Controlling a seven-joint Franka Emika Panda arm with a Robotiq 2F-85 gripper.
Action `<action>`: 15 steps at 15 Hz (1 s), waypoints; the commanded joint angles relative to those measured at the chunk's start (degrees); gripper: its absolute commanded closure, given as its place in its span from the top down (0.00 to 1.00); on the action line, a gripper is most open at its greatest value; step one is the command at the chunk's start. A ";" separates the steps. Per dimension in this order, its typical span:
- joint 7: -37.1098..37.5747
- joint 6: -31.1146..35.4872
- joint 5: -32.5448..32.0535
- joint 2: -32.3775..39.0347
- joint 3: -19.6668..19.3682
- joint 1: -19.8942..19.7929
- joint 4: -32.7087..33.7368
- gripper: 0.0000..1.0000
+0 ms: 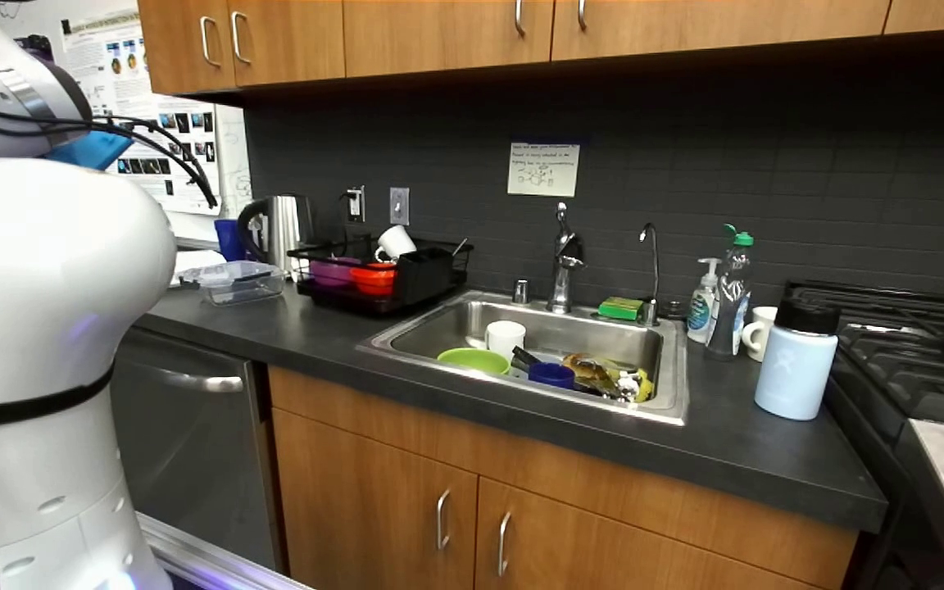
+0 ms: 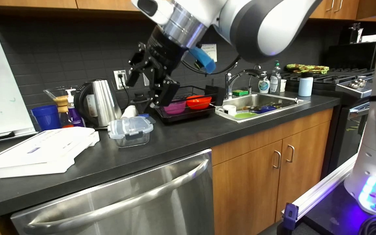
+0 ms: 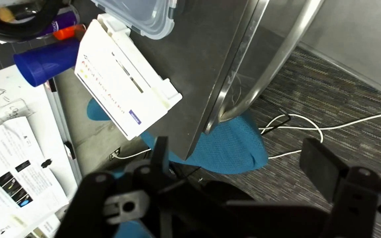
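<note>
My gripper [image 2: 149, 85] is open and empty in an exterior view, held in the air above the counter, touching nothing. Its spread fingers also show in the wrist view [image 3: 238, 153]. Below it stands a clear lidded container [image 2: 131, 130], also in the wrist view [image 3: 141, 15] and in an exterior view [image 1: 242, 283]. A white flat box [image 2: 44, 147] with printed lettering lies left of the container; it also shows in the wrist view [image 3: 121, 79]. A steel kettle [image 2: 104, 101] and a blue cup [image 2: 46, 117] stand behind the box.
A black dish rack [image 1: 427, 279] holds purple and red bowls and a white mug. The sink [image 1: 669, 369] holds a green bowl, a white mug and other dishes. A light-blue bottle [image 1: 796, 373] stands near the stove [image 1: 923, 360]. A blue chair [image 3: 217, 148] stands beyond the counter end.
</note>
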 commanded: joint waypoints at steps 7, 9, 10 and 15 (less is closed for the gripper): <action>10.01 5.00 -20.47 0.99 11.68 -18.05 -0.15 1.00; 13.49 5.29 -23.99 0.63 15.25 -21.18 0.08 1.00; 15.37 5.35 -25.66 0.53 17.13 -22.79 0.22 1.00; 26.57 4.99 -33.46 -1.51 27.36 -32.19 0.37 1.00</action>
